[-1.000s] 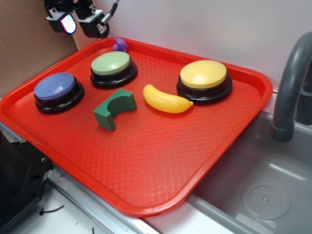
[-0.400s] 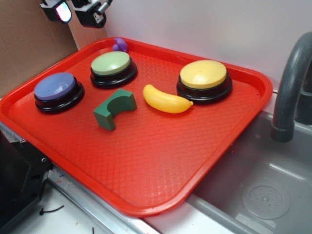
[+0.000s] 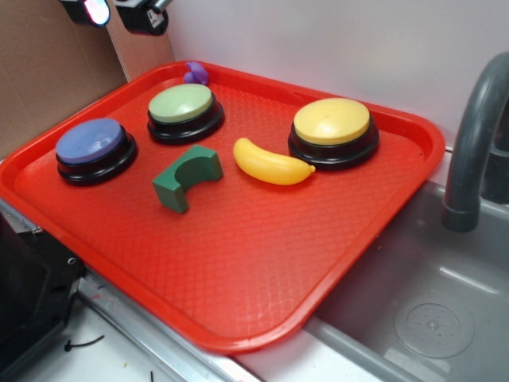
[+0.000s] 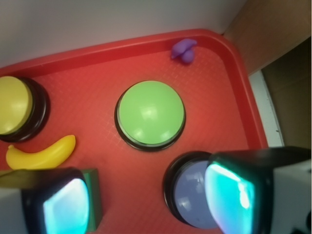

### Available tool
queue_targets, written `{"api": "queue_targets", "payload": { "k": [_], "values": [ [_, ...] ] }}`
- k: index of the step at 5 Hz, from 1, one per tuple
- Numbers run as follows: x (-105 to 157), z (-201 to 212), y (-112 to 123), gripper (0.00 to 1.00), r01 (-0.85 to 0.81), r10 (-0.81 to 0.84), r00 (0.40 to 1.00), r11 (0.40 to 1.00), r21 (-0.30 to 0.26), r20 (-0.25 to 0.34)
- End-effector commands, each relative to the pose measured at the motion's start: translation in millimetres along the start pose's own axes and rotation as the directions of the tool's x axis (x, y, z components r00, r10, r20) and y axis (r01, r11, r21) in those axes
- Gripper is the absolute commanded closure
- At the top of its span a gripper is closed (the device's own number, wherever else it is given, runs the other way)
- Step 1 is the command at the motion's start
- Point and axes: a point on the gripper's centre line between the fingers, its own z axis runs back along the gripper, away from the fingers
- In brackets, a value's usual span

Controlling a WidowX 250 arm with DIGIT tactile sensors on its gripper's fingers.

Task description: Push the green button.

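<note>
**Gripper high above the tray's far left corner, green button untouched**

A red tray (image 3: 238,270) lies on the tabletop beside a grey sink (image 3: 421,318) with a dark grey faucet (image 3: 469,151) at the right. The green button (image 3: 182,103) sits on its black ring base in the far left part of the tray, with nothing resting on it. In the wrist view the same green button (image 4: 150,113) lies near the middle of the picture, its dome bright and uncovered.

The gripper (image 3: 119,9) is at the very top left edge of the exterior view, above and beyond the tray's far left corner, well apart from the green button. Only its lower tips show there. In the wrist view the gripper (image 4: 146,200) has its two fingers spread wide, one at the lower left and one at the lower right, with the tray visible between them and nothing held.

A blue button (image 3: 90,142) stands to the left of the green button, nearer the tray's left rim. A yellow button (image 3: 332,121) stands at the far right of the tray. Between them lie a yellow toy banana (image 3: 270,163) and a dark green arch block (image 3: 187,177), both in front of the green button. A small purple object (image 3: 196,73) rests just inside the tray's far rim, behind the green button. Brown cardboard (image 3: 48,72) stands at the left.
</note>
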Motion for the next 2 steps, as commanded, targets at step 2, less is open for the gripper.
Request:
{"api": "queue_targets", "payload": {
  "k": [2],
  "values": [
    [4.2, 33.9, -5.0, 0.00, -0.008, 0.007, 0.997, 1.000, 0.016, 0.080]
  ]
}}
